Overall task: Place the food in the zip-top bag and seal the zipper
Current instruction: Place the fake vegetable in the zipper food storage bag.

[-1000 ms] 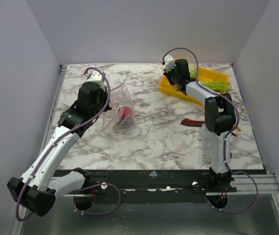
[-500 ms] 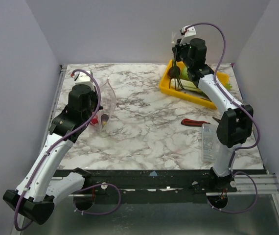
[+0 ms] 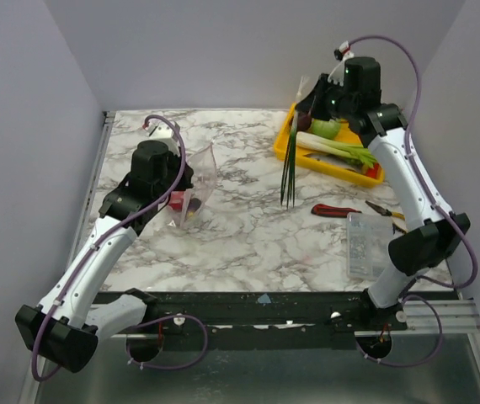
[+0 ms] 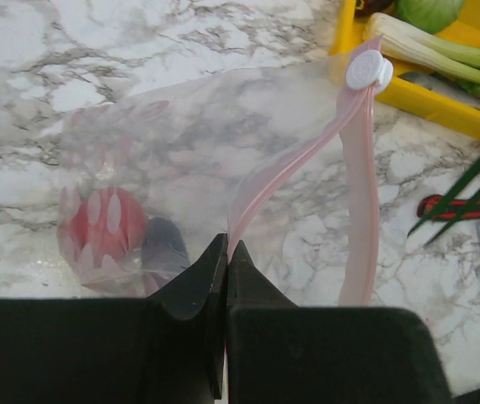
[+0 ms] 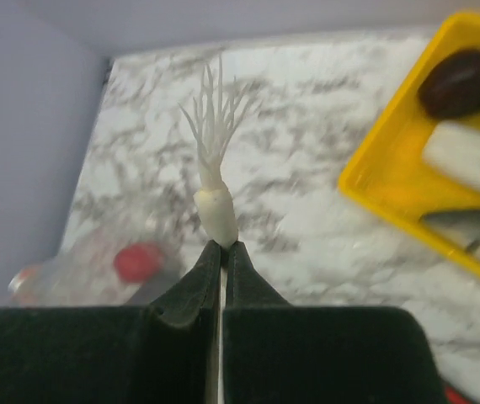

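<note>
The left jaws are clenching the pale pink zipper strip (image 4: 284,168) of the floppy see-through zip-top bag (image 4: 181,126), which is spreading out ahead of them over the marbled desk (image 3: 248,227). A red ball-like toy vegetable (image 4: 101,231) and a dark purple toy vegetable (image 4: 166,244) are lying inside the bag, just ahead and left of the left jaws. The right jaws are grasping a thin toy spring onion (image 5: 216,210) by its white root end. Its green leaves (image 3: 288,172) are dangling beneath them, beside the yellow plastic tray (image 3: 284,145), which is holding a long white-green leek (image 3: 341,149).
</note>
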You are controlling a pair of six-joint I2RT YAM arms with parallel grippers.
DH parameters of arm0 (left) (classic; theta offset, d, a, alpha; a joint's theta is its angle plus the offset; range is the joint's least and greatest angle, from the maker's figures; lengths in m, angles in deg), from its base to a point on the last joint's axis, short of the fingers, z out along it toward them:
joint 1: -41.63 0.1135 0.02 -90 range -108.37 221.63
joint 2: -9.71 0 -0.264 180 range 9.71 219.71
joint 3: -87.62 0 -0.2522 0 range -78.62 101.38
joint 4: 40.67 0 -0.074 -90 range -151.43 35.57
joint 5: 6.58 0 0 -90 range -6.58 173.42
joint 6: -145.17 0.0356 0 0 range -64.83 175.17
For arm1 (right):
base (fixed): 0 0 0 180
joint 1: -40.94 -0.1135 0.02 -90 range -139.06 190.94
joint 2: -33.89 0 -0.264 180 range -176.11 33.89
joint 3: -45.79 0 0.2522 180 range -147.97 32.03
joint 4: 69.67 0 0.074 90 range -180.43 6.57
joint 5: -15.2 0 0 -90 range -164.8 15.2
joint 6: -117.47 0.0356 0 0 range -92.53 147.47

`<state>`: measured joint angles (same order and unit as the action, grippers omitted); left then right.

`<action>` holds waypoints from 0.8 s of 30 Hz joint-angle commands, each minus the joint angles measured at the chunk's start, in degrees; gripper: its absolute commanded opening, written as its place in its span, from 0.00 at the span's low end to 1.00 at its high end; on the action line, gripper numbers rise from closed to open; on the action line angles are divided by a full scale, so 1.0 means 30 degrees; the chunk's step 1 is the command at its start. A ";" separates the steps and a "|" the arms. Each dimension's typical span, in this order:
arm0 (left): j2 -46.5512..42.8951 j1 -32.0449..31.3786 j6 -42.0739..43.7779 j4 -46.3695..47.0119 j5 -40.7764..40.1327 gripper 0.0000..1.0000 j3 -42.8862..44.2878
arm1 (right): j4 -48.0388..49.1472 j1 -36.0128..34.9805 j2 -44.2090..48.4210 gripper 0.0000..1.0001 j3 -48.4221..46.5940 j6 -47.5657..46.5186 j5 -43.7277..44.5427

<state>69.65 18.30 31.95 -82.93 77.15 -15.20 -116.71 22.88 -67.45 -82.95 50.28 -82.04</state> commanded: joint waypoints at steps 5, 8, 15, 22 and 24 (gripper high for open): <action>0.0248 0.0220 -0.0751 0.1332 0.3955 0.00 -0.0553 | -0.2129 -0.2011 0.4266 0.01 0.5787 0.4980 -1.0630; 0.0237 0.0241 -0.0836 0.1341 0.4298 0.00 -0.0641 | -0.2542 -0.4734 0.4026 0.01 0.5253 0.6130 -1.1359; 0.0020 0.0680 -0.1048 0.1406 0.4641 0.00 -0.0675 | -0.2587 -0.8121 0.1746 0.01 0.3470 0.9776 -1.2316; -0.0368 0.0746 -0.1077 0.1612 0.4665 0.00 -0.1070 | 0.4105 -0.8360 0.1786 0.01 0.7883 1.5459 -1.4068; -0.0406 0.0746 -0.1077 0.1629 0.4677 0.00 -0.1122 | 0.6370 -0.8340 0.1705 0.01 0.9271 1.7093 -1.4399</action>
<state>69.91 20.20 29.13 -79.82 89.61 -17.83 -112.49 -2.17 -62.05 -61.47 87.83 -120.14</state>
